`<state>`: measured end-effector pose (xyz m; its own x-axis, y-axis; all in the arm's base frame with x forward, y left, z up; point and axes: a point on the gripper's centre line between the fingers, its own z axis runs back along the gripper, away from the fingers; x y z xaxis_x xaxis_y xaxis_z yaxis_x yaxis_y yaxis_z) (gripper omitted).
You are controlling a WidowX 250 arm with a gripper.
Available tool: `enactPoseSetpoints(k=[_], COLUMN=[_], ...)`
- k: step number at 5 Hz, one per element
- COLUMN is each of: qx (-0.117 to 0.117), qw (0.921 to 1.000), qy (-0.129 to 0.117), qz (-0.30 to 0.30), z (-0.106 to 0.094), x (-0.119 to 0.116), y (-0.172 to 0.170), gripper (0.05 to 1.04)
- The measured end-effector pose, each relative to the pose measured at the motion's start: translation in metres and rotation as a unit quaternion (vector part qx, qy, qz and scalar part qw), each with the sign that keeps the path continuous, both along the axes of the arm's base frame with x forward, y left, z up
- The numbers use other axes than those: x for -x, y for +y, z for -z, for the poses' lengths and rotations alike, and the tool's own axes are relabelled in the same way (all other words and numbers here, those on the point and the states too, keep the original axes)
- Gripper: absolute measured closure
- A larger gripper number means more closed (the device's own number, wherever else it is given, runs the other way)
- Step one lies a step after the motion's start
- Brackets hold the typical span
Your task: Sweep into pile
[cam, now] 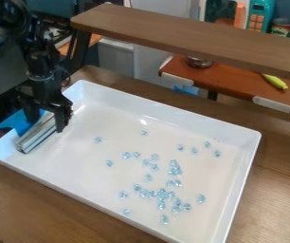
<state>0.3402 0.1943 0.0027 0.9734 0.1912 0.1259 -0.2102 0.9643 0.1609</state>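
The hand [46,125] grips a silver sweeper [36,135] at the left end of the tray [173,111], with the blue beads [162,193] right and mostly nearer.

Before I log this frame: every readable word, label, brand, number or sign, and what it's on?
No readable text.
Can-like container, back right: any print too small to read.
White tray, silver tool at the gripper: no lettering seen.
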Motion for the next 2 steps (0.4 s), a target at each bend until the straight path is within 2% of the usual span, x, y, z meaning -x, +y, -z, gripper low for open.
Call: enactPoseSetpoints(k=[1, 2], qx=[-0.007, -0.014], qw=[0.9998, 0.9997], qy=[0.016, 0.021], qz=[0.002, 0.005], z=[0.0068, 0.0067], x=[0.0017, 0.0031], y=[0.0031, 0.0046], gripper=[0.4, 0.696])
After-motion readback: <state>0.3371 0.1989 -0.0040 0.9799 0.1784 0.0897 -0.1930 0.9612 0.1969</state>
